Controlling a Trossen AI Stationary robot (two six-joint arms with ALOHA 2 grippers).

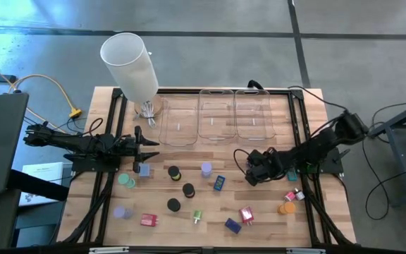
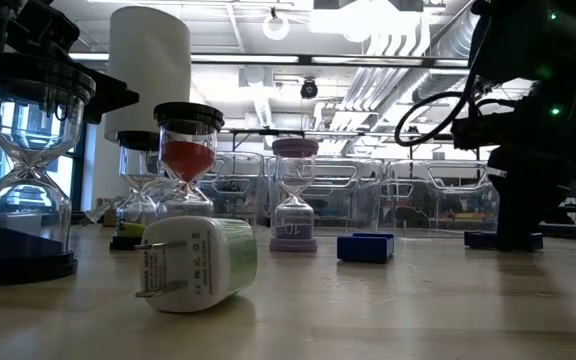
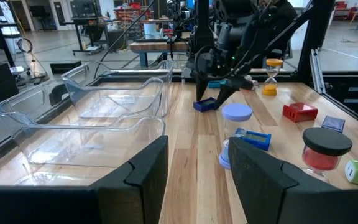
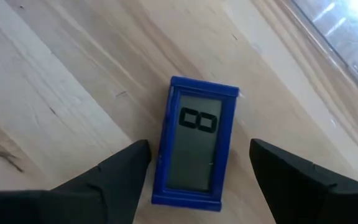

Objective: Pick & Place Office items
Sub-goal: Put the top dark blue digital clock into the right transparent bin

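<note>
Reaching in from three o'clock, our right arm stretches low across the table (image 1: 189, 212), its right end effector (image 1: 254, 171) pointed down, fingers spread and empty above a blue timer (image 4: 194, 149) whose display reads "8". Our left end effector (image 1: 143, 149), at nine o'clock, stands partly open, holding nothing, facing a lavender-capped hourglass (image 3: 236, 134).

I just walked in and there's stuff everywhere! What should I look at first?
Look at the big white cylinder leaning at the table's back left corner. Next, the right hand hovers open over a small blue timer showing an eight. Little hourglasses stand scattered across the wooden table.
</note>
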